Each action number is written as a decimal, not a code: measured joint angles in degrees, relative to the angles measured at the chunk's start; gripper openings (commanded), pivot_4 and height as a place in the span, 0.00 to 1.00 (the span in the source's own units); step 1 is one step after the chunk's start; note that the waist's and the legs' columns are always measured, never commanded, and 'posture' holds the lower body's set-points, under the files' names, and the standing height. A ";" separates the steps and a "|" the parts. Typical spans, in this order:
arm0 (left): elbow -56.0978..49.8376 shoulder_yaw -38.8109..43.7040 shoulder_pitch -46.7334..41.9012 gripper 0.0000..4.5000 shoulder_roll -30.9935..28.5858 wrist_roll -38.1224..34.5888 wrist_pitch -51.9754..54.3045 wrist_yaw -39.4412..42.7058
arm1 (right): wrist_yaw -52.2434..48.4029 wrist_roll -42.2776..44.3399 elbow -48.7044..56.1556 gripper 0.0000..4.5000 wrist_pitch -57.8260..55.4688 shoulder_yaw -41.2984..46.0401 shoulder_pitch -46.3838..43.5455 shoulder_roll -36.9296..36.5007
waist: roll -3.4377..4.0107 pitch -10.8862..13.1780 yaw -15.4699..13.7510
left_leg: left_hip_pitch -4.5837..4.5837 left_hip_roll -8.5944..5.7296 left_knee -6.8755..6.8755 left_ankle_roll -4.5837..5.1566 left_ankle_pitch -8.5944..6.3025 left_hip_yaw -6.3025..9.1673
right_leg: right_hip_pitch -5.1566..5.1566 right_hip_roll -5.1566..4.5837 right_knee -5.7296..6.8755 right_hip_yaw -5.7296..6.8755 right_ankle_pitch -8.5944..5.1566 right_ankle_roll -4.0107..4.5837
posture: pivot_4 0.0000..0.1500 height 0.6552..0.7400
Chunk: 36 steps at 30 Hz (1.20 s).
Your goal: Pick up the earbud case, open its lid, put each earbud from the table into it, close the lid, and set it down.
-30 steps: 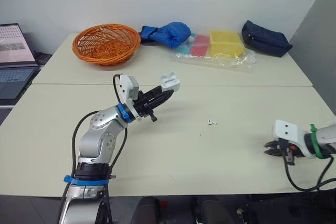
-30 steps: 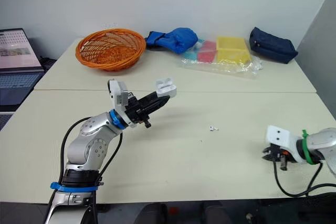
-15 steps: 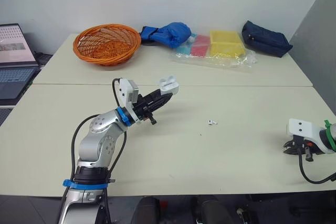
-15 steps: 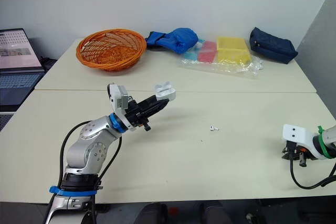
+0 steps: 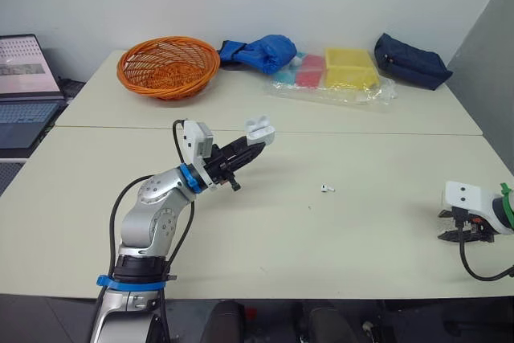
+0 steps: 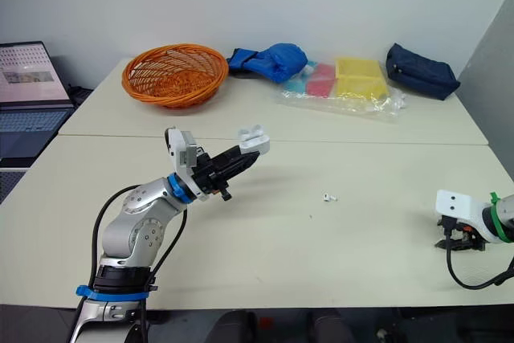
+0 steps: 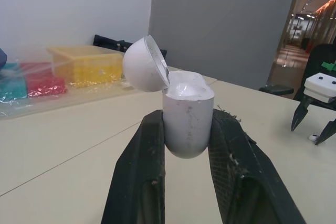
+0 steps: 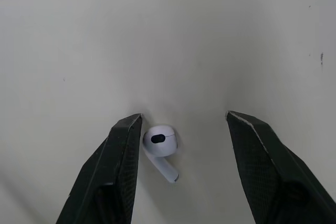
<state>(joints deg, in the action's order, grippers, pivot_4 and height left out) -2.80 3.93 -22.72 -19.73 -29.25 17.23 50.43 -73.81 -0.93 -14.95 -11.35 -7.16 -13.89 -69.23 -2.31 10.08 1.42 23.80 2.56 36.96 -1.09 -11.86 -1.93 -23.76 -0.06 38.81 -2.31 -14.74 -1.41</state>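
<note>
My left gripper [image 5: 250, 140] is shut on the white earbud case [image 7: 185, 113], holding it above the table with its lid [image 7: 143, 71] flipped open. One white earbud [image 5: 325, 189] lies on the table between the two arms. At the table's right edge my right gripper [image 5: 466, 235] points down, open, its fingers [image 8: 122, 150] straddling a second white earbud [image 8: 159, 148] that lies on the table close to one finger. The right gripper [image 7: 315, 121] also shows far off in the left wrist view.
At the back stand an orange basket [image 5: 167, 65], a blue cloth bundle [image 5: 257, 51], yellow and red boxes in plastic wrap [image 5: 333, 75] and a dark pouch [image 5: 409, 60]. A laptop [image 5: 24, 86] sits at far left. A seam [image 5: 361, 132] joins the two tables.
My right gripper has moved right and back toward the table's right edge and now stands open over an earbud. The left arm holds the open case nearly still.
</note>
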 measured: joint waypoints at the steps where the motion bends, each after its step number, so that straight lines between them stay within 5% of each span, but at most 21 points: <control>1: 0.00 -0.03 0.00 0.17 0.03 0.00 0.00 0.00 | 0.00 0.00 0.08 0.60 -0.01 0.39 0.37 -0.02 | 0.00 0.00 0.00 | 0.00 0.00 0.00 0.00 0.00 0.01 | 0.01 0.00 0.00 0.00 0.00 0.00 | 1.00 1.00; 36: 0.01 0.21 0.68 0.17 1.31 -0.03 -0.25 -1.48 | -3.59 -2.34 0.34 0.60 -5.74 -1.09 -3.38 1.59 | 0.00 0.00 0.34 | -0.13 0.01 0.01 0.00 0.00 -0.02 | 0.03 0.02 0.03 -0.01 0.02 -0.03 | 1.00 1.00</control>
<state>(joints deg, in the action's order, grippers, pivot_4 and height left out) -2.79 4.14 -22.04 -18.42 -29.28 16.97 48.96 -77.40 -3.27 -14.61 -17.10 -8.25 -17.26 -67.64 -2.31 10.08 1.76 23.66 2.57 36.97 -1.09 -11.86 -1.94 -23.73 -0.04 38.83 -2.32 -14.71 -1.44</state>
